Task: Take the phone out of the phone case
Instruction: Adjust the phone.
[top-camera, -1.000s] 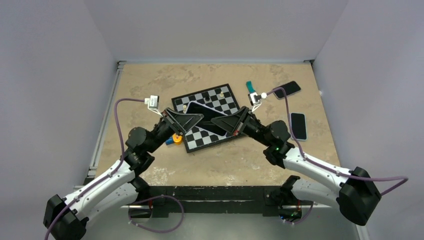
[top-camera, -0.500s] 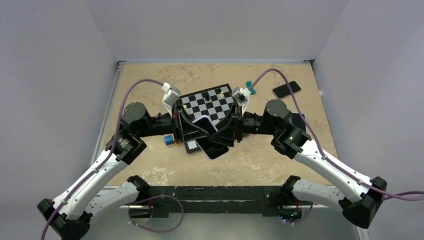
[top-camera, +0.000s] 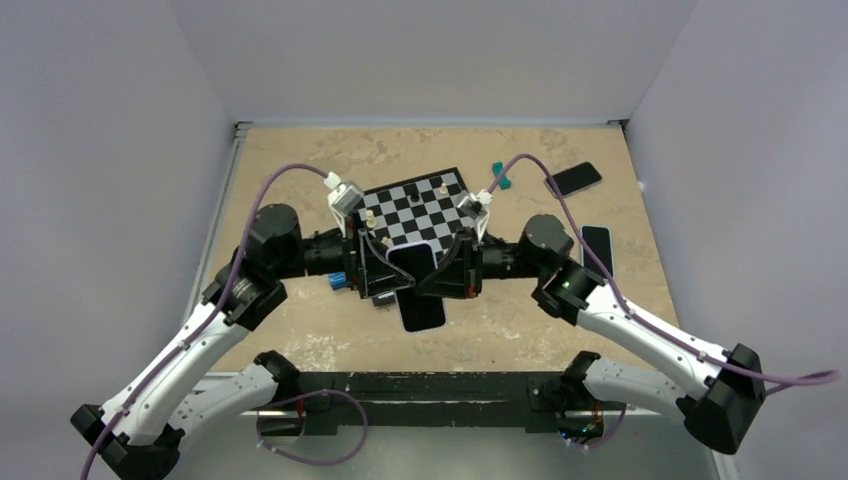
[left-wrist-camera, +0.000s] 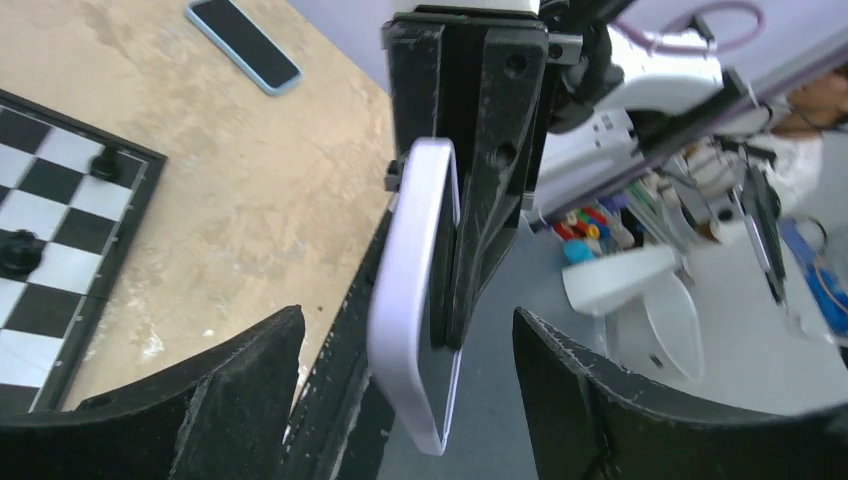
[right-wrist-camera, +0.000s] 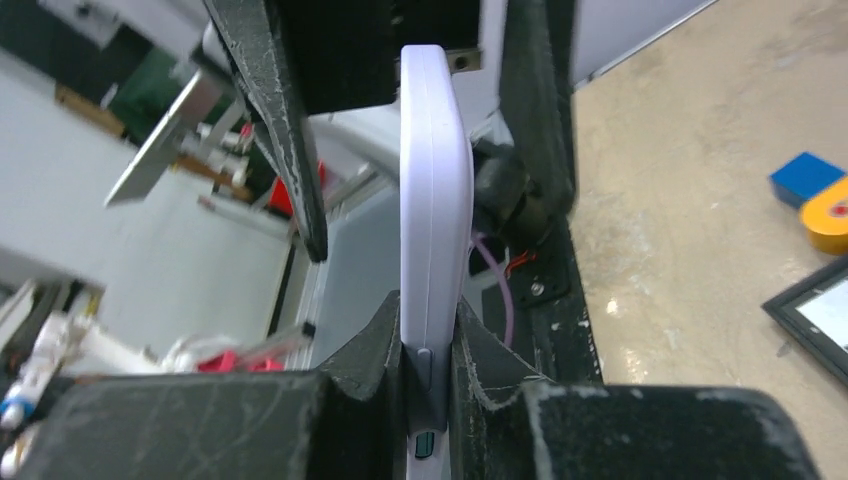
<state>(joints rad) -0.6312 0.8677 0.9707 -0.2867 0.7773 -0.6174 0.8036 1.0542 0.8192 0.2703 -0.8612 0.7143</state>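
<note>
The phone (top-camera: 421, 295) sits in its lavender phone case (top-camera: 404, 248), dark screen up, held level above the near edge of the chessboard. My right gripper (top-camera: 445, 282) is shut on the cased phone from the right. In the right wrist view the phone case (right-wrist-camera: 435, 190) stands edge-on with my right gripper (right-wrist-camera: 432, 345) clamping its near end. My left gripper (top-camera: 383, 280) is open, its fingers on either side of the phone's left end. The left wrist view shows the phone case (left-wrist-camera: 405, 300) between the spread fingers of my left gripper (left-wrist-camera: 410, 400), touching neither.
A chessboard (top-camera: 415, 205) with a few pieces lies behind the grippers. Two spare phones (top-camera: 574, 179) (top-camera: 597, 250) lie at the right. A teal piece (top-camera: 498, 177) sits beyond the board, and a blue block (top-camera: 340, 281) is at its left corner, beside an orange piece (right-wrist-camera: 828, 225).
Both grippers swung the cased phone from over the board toward the near edge. My left gripper let go and opened. My right gripper loosened, then shut on the case again.
</note>
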